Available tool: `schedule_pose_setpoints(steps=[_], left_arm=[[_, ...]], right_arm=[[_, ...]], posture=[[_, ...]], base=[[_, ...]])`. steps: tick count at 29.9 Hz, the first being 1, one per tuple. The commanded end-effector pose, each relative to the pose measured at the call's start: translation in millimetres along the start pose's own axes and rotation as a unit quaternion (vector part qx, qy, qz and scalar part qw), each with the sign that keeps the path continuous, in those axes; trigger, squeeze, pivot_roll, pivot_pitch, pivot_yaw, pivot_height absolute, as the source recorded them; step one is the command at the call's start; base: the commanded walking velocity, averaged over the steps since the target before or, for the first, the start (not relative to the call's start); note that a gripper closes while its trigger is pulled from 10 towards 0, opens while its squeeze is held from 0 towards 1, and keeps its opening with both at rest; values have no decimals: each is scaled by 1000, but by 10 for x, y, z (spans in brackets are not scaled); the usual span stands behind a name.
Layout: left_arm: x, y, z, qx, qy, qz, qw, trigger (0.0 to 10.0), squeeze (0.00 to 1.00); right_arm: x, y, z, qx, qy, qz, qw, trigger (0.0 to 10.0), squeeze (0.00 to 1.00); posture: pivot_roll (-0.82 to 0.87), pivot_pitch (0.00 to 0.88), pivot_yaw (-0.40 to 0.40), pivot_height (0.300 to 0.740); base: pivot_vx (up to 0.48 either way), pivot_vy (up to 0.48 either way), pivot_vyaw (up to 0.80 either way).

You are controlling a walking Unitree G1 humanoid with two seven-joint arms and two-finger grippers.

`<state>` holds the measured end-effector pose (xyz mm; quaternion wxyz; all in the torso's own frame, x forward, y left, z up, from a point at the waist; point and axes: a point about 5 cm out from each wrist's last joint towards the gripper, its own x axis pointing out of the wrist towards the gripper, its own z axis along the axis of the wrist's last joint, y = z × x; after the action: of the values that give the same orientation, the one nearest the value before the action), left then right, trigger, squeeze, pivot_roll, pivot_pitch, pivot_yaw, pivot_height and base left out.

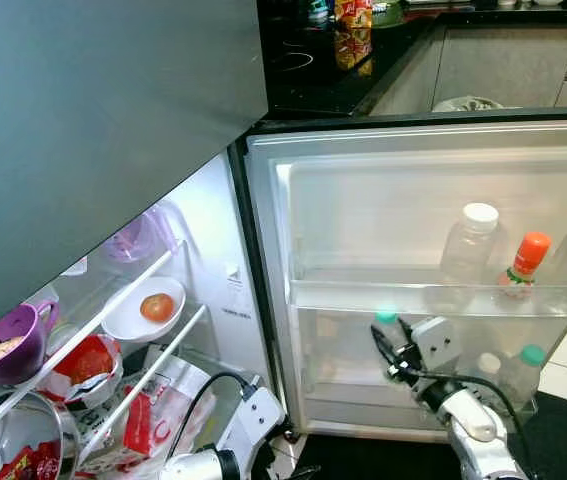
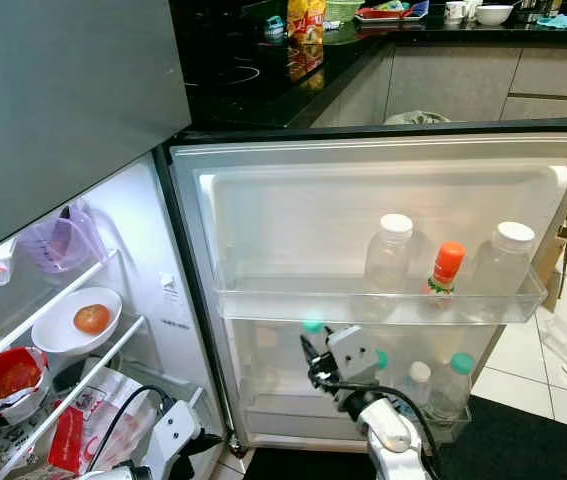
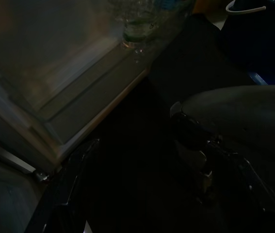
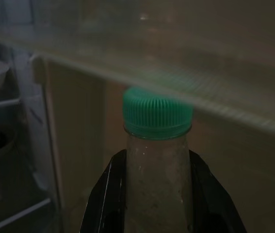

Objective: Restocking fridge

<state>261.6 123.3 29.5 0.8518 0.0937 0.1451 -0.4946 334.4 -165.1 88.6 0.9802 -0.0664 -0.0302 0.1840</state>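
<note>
1. Bottle [image 4: 157,160] with a green cap [image 4: 157,112] sits between the two black fingers [image 4: 105,194] of our right gripper [image 2: 315,372], which is clamped on its body below the neck.
2. We hold it at the lower door shelf [image 2: 263,405] of the open fridge door [image 2: 363,215], just under the upper door shelf [image 2: 383,300]; the cap reaches to that shelf's front edge.
3. Our right arm [image 2: 391,440] comes up from the bottom edge and bends toward the door, with a black cable looping beside the wrist.
4. Our left arm [image 1: 225,450] is low, in front of the fridge's bottom corner; its wrist view is very dark, and we cannot tell if the left gripper is open or closed.
5. In that dark view we can make out the door's lower edge and the base of a clear bottle [image 3: 137,24].
6. The lower door shelf is half hidden behind our right gripper; three more bottles stand there, one with a white cap [image 2: 418,372] and two with green caps [image 2: 460,364].
7. The upper door shelf holds two clear bottles with white caps [image 2: 396,224] [image 2: 514,235] and between them a small one with an orange cap [image 2: 449,255].
8. Inside the fridge, a white bowl [image 1: 123,322] holds a tomato [image 1: 157,307], a purple cup [image 1: 13,340] holds some food, and a red bowl [image 1: 88,360] stands lower down.
</note>
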Motion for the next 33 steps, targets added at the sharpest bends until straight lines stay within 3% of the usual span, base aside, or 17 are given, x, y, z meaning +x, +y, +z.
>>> schedule_pose_setpoints(steps=[1, 13, 18, 33], left_arm=[[-64, -5, -48, 0, 11, -2, 1000, 10000, 0], [-14, -3, 101, 8, -29, 10, 999, 10000, 0], [-14, 22, 289, 17, -67, 18, 997, 10000, 0], [-9, -59, 412, 17, -80, -12, 997, 10000, 0]], right_arm=[[22, -12, 65, 0, -22, -8, 1000, 10000, 0], [-51, 50, -141, 39, 5, -79, 996, 10000, 0], [-91, 8, -179, 38, 3, -135, 990, 10000, 0], [-69, -73, -283, 66, 65, -188, 978, 10000, 0]], posture=[[19, 139, 68, 605], [63, 196, 97, 605], [110, 269, 138, 605], [137, 305, 136, 605]], base=[[0, 0, 0], [0, 0, 0], [0, 0, 0], [0, 0, 0]])
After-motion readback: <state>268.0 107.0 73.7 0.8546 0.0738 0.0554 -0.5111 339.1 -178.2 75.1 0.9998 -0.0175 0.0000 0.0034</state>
